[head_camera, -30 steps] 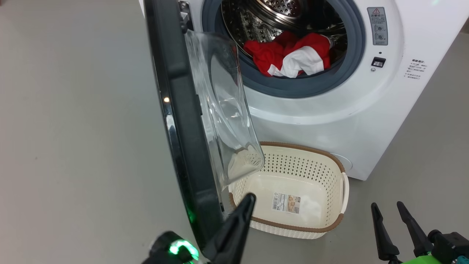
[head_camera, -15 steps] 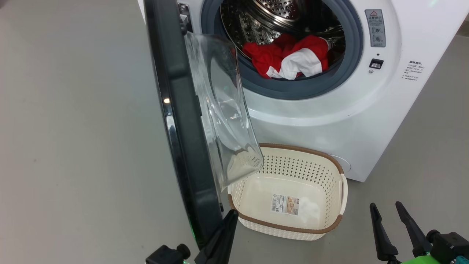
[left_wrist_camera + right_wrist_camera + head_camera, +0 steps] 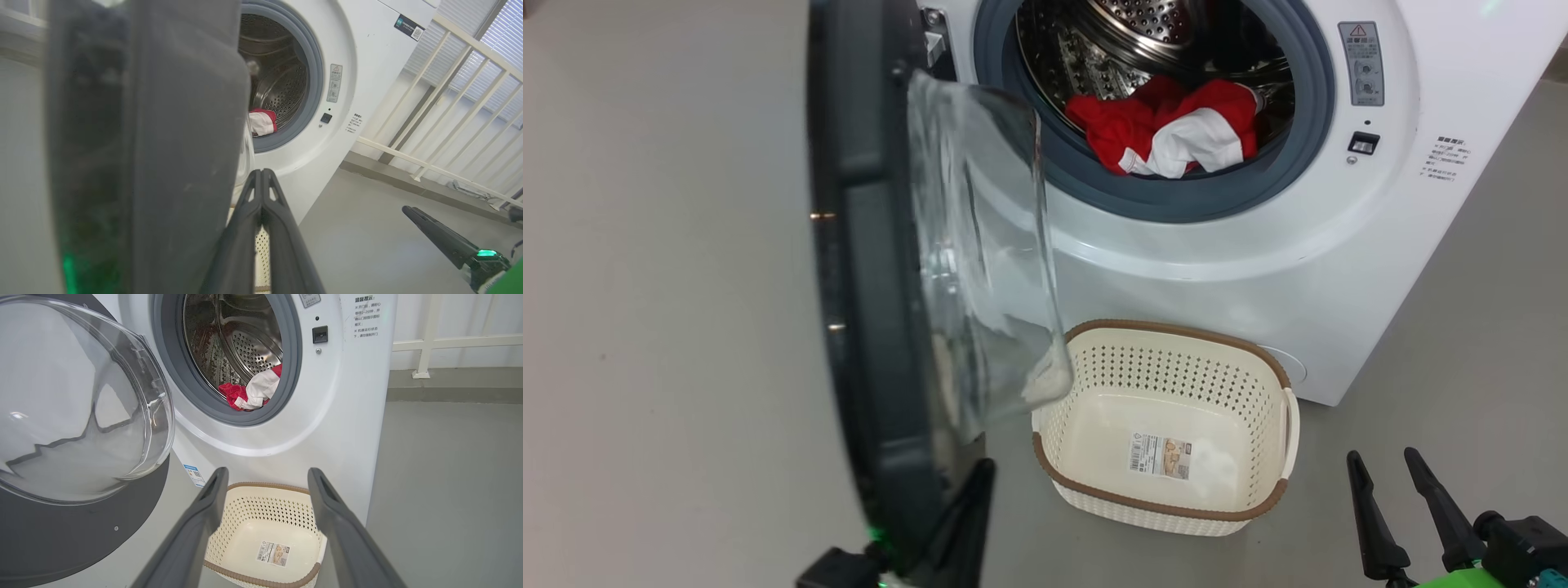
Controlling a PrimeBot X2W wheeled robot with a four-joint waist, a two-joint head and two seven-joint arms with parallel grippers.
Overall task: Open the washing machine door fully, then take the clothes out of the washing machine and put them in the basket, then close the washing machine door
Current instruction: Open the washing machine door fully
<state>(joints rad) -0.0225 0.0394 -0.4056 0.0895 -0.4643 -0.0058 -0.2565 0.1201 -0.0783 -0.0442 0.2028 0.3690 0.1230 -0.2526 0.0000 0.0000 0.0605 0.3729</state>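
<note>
Left gripper [image 3: 261,174]: long dark fingers pressed flat together with no gap, tips pointing up and ahead; left wrist [image 3: 837,572] just behind. Right gripper [image 3: 268,475]: well off to the right of the left gripper, fingers spread wide, gripping nothing; right wrist [image 3: 1519,543] just behind.

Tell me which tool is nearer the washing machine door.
Left. The left tool, shut, sits right at the lower edge of the door; the right tool, open, is off to its right, past the basket.

Open mouth, door jutting at left
The door [image 3: 874,245] stands edge-on left of the washer [image 3: 1258,261] mouth, which is open frontward; the basket [image 3: 1160,367] sits on the floor below.
</note>
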